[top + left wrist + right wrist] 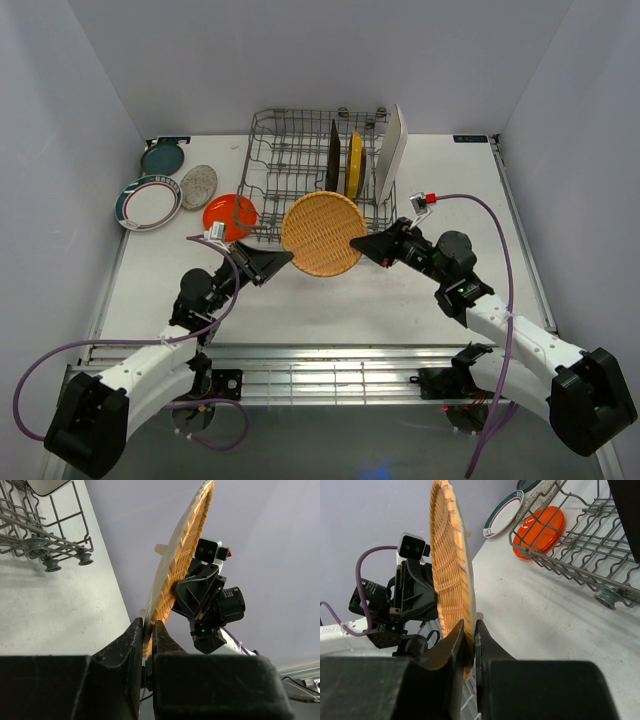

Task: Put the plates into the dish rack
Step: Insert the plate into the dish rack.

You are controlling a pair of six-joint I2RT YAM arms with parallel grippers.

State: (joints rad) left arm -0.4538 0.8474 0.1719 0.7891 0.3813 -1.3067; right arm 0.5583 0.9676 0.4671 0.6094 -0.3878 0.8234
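Currently: round wood-tone woven plate [320, 235] held tilted, just near of grey wire dish rack [250, 165]; left fingers [131, 650] and right fingers [451, 650] clenched on opposite rims. Risk: opposed pull or thin edge grip slips, plate drops.

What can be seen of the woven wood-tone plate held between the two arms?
The woven plate is round and tan, with a basket-weave face and a pale back. It hangs clear of the table, face toward the overhead camera, in front of the dish rack. The left tool and right tool pinch opposite edges of its rim.
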